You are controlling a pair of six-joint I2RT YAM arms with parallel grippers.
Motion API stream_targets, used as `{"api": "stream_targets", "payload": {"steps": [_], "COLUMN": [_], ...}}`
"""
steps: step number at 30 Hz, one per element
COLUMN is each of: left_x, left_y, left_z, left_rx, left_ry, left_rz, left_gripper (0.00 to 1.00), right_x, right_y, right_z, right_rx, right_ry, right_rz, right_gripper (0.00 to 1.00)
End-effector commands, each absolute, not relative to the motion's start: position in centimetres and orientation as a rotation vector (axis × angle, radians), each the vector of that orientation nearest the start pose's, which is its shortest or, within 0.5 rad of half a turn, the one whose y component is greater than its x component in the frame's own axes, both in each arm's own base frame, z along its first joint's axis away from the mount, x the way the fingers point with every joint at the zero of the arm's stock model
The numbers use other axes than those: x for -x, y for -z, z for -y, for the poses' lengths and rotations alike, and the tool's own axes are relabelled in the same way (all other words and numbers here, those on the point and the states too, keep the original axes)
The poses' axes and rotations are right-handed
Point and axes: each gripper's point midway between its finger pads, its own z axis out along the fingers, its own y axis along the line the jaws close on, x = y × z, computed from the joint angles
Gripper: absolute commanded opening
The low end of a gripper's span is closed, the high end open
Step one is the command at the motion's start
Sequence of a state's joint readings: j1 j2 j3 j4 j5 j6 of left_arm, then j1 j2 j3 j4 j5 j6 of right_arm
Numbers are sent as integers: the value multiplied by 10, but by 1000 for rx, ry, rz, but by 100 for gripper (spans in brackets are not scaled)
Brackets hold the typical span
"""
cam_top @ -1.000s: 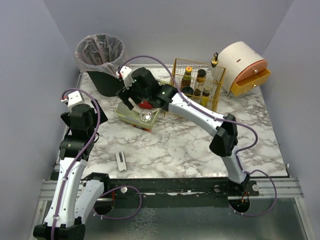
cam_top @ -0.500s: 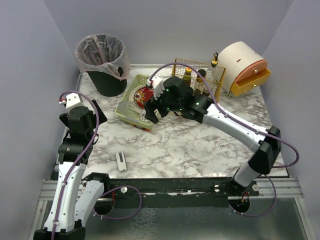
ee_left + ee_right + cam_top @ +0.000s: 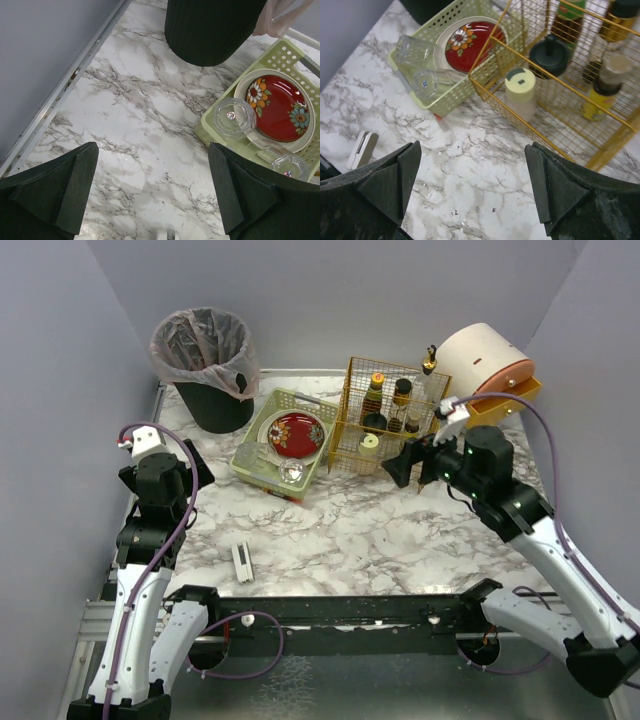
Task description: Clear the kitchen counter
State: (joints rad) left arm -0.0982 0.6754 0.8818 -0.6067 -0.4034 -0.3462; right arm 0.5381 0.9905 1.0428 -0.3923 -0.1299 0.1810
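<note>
**Counter's nearly sorted, 1 loose bit up front**

Close to the front rail, a small white clip-looking thing [image 3: 241, 562] lies loose on the marble kitchen counter [image 3: 380, 530], which fills the whole table. Both arms are empty. The left gripper [image 3: 153, 160] has its fingers spread wide by the left wall, and the right gripper [image 3: 472, 150] has its fingers apart too, near the yellow wire basket [image 3: 348, 410]. Further back, a red plate [image 3: 298, 433] and 2 glasses [image 3: 292, 472] sit in the green tray [image 3: 250, 435] and bottles [image 3: 374, 392] stand in the basket, so I'd guess it's sorted by kind. The bin [image 3: 210, 405] is far left. The middle's open for moving, but the walls crowd the sides.
</note>
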Motion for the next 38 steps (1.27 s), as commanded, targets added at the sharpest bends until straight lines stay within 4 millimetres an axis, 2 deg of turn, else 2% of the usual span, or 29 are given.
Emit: {"api": "stream_targets", "payload": {"steps": [1,7,10,12,22,30,38], "left_x": [-254,-255,-255,-255,-256,-256,-255], "left_y": [-259,-258,-258,-258,-258,-258,-260], "left_z": [-27,-26,-26,-25,-21,-20,-21], "left_rx": [465,458,457,455,430,415,423], "left_ry": [-77,-75,-73,-70,-49,-45,-48], "left_rz": [-1867,-1873,-1872,-1875,-1880,-1879,-1866], "left_gripper": [99,99,99,99,99,99,99], "right_x": [-265,-254,-249,-246,-254,-256,-262], "right_y": [-267,-247,-243,-245,-238,-244,-243], "right_z": [-148,-82,-58,-49,-48,-44,-52], "right_rx": [203,-89,-205,-227,-227,-237,-199], "right_ry": [-466,-226,-140,-111,-73,-57,-80], "right_rz": [-1951,-1945,-1908,-1879,-1881,-1844,-1833], "right_gripper": [92,93,93,93,94,94,94]}}
